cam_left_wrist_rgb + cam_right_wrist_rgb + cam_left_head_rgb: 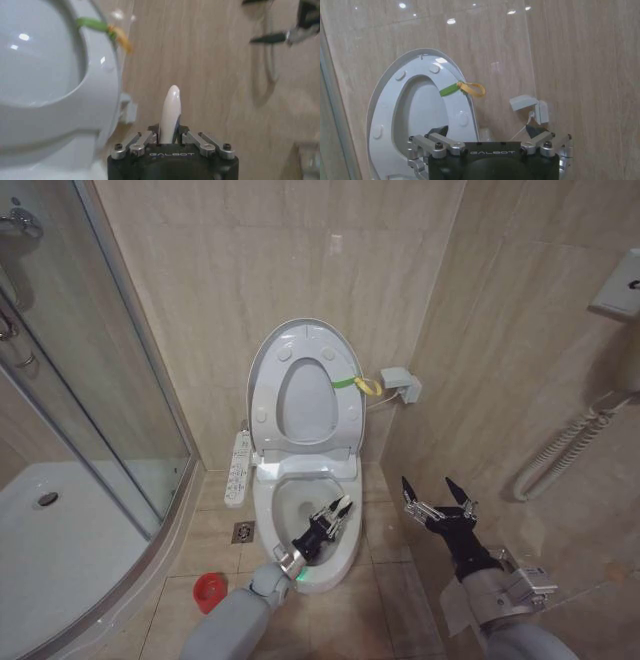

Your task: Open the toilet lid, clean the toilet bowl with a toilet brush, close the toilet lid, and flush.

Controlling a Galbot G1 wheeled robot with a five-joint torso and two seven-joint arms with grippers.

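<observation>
The toilet lid (300, 330) stands raised against the back wall, with the white seat ring (342, 416) folded up against it. Below them the toilet bowl (268, 502) lies uncovered. My left gripper (334, 513) hangs over the bowl's middle, shut on the toilet brush's white handle (171, 107), whose rounded end sticks out past the fingers. The bristle head is hidden below the gripper. My right gripper (436, 498) hovers to the right of the bowl near the side wall, open and holding nothing. The raised lid (382, 112) also appears in the right wrist view.
A red cup holder (208, 591) stands on the floor left of the bowl, near a floor drain (243, 531). The button panel (238, 468) juts out on the bowl's left. A green-and-yellow strap (356, 383) hangs from the seat. A glass shower enclosure (90, 410) walls off the left.
</observation>
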